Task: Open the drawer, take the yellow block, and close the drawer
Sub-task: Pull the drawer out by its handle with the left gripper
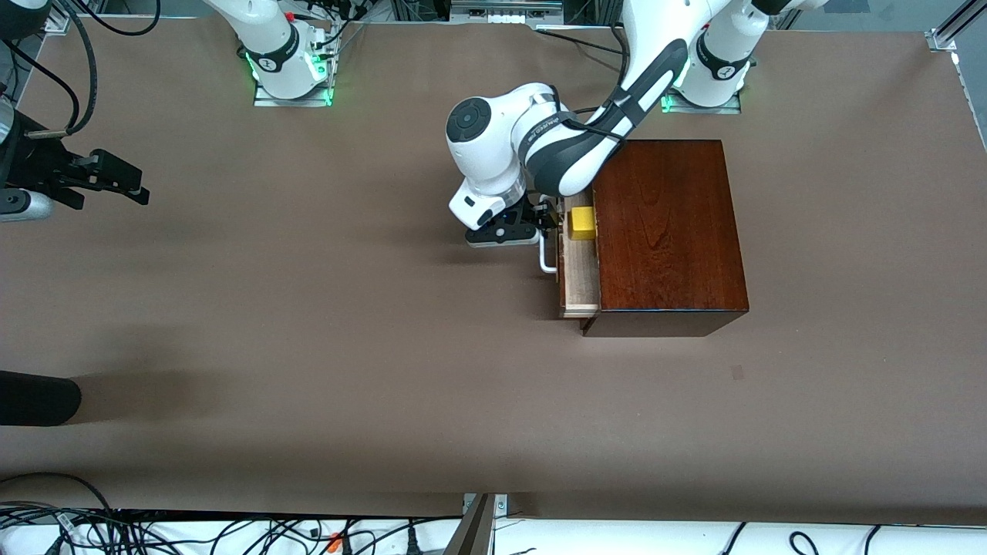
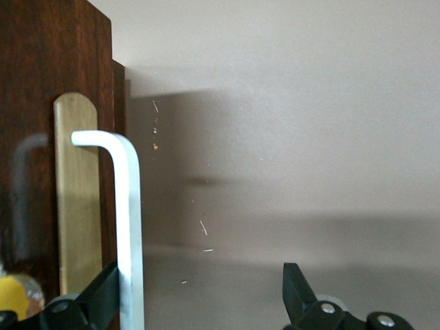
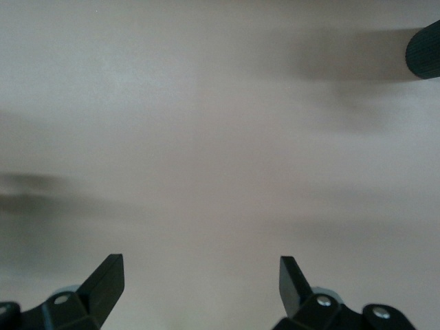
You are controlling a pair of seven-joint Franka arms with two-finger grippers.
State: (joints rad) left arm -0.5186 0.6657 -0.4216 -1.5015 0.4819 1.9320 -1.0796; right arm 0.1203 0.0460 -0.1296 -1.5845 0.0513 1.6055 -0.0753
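The dark mahogany box [image 1: 671, 231] stands toward the left arm's end of the table. Its drawer [image 1: 580, 281] is pulled partly out toward the right arm's end, showing the pale tray. The yellow block [image 1: 582, 222] lies in the tray, and a sliver of it shows in the left wrist view [image 2: 12, 295]. My left gripper [image 1: 544, 222] is low in front of the drawer, open. The white handle [image 2: 128, 227] stands between its fingers, close against one finger [image 2: 103, 292]. My right gripper [image 1: 116, 181] is open and empty [image 3: 201, 275], waiting over bare table at the right arm's end.
A dark rounded object [image 1: 35, 397] pokes in at the table's edge near the right arm's end, and it also shows in the right wrist view [image 3: 425, 51]. Cables [image 1: 231, 532] lie along the table's near edge. Brown tabletop surrounds the box.
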